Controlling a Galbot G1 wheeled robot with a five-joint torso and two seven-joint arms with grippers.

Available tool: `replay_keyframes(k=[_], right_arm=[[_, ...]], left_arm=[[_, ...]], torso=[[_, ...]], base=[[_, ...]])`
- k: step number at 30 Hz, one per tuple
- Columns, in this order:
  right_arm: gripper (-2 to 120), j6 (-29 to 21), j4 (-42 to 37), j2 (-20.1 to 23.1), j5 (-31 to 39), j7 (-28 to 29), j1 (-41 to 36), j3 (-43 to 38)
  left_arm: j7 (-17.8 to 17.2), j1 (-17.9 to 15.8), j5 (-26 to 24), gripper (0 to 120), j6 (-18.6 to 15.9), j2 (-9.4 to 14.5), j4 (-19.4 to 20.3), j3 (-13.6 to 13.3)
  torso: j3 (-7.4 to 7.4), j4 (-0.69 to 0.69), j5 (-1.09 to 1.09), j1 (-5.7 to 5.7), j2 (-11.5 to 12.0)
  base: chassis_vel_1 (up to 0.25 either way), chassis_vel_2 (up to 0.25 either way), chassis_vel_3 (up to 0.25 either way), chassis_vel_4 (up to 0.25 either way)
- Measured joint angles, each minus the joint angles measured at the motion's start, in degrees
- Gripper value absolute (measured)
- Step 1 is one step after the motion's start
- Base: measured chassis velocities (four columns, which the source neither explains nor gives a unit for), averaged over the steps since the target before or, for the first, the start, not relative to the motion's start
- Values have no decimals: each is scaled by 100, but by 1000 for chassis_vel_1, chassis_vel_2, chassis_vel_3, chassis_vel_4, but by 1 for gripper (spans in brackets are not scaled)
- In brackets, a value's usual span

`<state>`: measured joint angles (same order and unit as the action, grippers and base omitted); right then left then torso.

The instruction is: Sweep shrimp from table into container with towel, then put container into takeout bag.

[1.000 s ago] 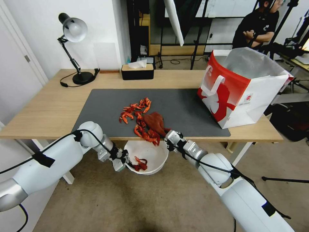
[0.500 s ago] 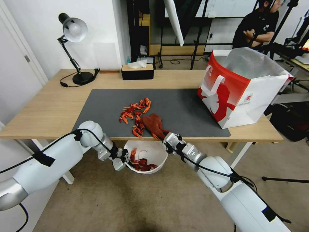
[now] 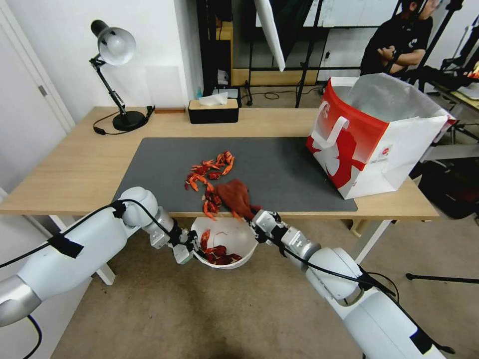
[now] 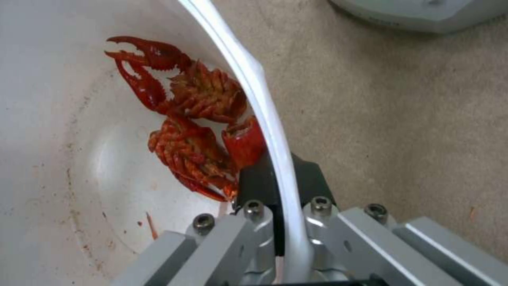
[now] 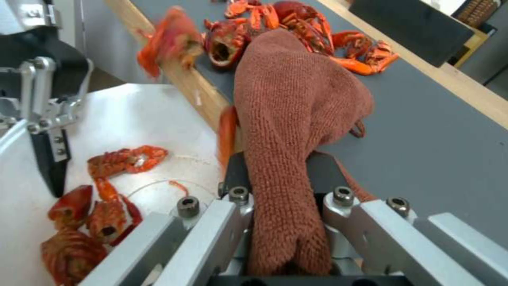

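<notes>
The white container [image 3: 227,234] hangs just below the table's [image 3: 75,169] front edge, my left gripper [image 3: 188,248] shut on its rim [image 4: 275,131]. Several red shrimp [image 3: 219,254] lie inside it [image 4: 196,119]. My right gripper [image 3: 255,223] is shut on the reddish-brown towel [image 3: 235,195], which lies on the grey mat at the edge [image 5: 296,103]. A few shrimp [image 3: 209,203] sit at the edge beside the towel, one blurred over the lip [image 5: 172,39]. More shrimp [image 3: 212,167] are scattered farther back. The takeout bag [image 3: 374,134] stands open at the right.
A desk lamp [image 3: 117,65] stands at the back left and a black tissue box [image 3: 213,110] at the back middle. The grey mat [image 3: 289,169] is bare between the towel and the bag. Carpet floor lies under the container.
Some of the shrimp at the table edge have dropped into the container. The container has stayed at the same height, and the towel has shifted slightly left with my right gripper.
</notes>
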<state>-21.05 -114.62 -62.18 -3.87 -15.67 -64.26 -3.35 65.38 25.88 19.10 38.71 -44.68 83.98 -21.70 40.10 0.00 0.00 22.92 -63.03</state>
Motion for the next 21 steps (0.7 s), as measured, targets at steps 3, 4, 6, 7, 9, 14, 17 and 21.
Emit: replay_keyframes(k=[3,4,6,7,9,14,17,21], right_arm=[[8,16,-56,9,-26,-10,-63,-4],[8,29,-76,9,-46,-17,-92,-8],[8,36,-104,9,-64,-20,-130,-12],[8,43,-118,9,-77,-20,-152,-13],[8,51,-134,11,-104,-20,-181,-16],[8,79,-197,13,-155,-29,-282,-24],[8,82,-243,14,-178,-32,-333,-24],[8,85,-307,26,-206,-57,-410,-24]], left_arm=[[-6,0,-4,0,5,9,-1,4],[-7,0,-5,0,6,14,-1,8],[-9,1,-11,0,8,24,-1,19],[-10,3,-13,0,9,31,0,24],[-11,9,-13,0,13,38,0,32],[-12,49,-14,0,32,67,2,100],[-12,52,-13,0,35,78,3,112],[-13,58,-17,0,37,97,22,116]], torso=[[0,0,0,0,0],[0,0,0,0,0],[0,0,0,0,0],[0,-1,0,0,0],[0,0,0,0,0],[0,0,0,0,0],[0,0,0,0,0],[0,0,0,0,0]], base=[[0,0,0,0],[0,0,0,0],[0,0,0,0],[0,0,0,0],[0,0,0,0],[0,0,0,0],[0,0,0,0],[0,0,0,0]])
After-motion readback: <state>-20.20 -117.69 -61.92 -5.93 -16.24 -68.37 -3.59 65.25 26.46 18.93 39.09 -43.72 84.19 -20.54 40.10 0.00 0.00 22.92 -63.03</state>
